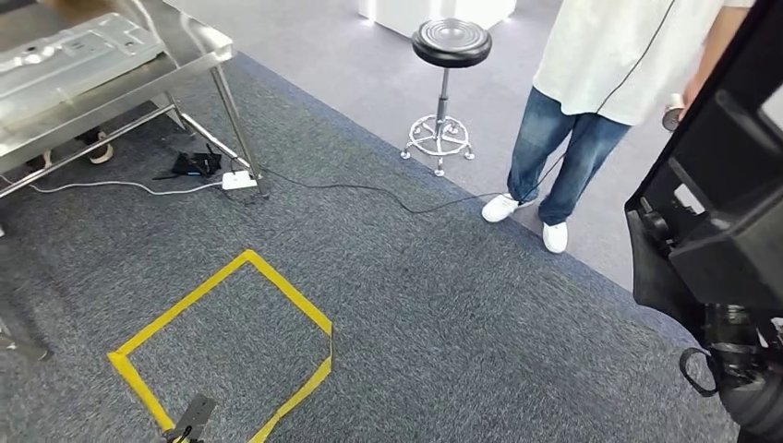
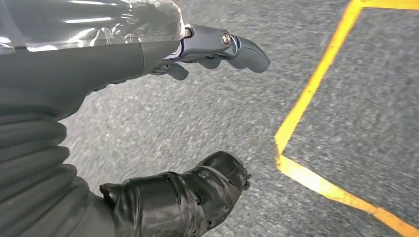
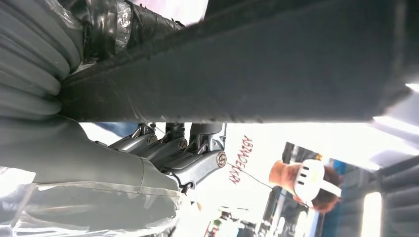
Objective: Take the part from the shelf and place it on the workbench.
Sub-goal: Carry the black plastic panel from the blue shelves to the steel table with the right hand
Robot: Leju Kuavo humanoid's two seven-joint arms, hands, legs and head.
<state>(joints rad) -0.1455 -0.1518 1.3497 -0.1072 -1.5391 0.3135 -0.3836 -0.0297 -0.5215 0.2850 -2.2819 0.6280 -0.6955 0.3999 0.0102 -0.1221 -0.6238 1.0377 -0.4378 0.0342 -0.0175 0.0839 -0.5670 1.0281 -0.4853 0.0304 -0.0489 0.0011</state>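
Note:
A large black part (image 1: 729, 212) hangs at the right edge of the head view, carried by my right hand (image 1: 748, 374) below it. In the right wrist view the part (image 3: 247, 74) is a broad dark slab, and my right hand (image 3: 168, 153) grips it between its taped thumb and its fingers. The steel workbench (image 1: 198, 41) stands at the far left, with a pale flat panel (image 1: 74, 55) lying on it. My left hand (image 2: 163, 59) hangs over the grey carpet, fingers (image 2: 232, 47) apart and holding nothing.
A yellow tape square (image 1: 231, 341) marks the carpet ahead on the left. A black stool (image 1: 451, 55) and a person (image 1: 591, 101) in jeans stand ahead on the right. A cable and a white power strip (image 1: 238, 180) lie by the workbench leg.

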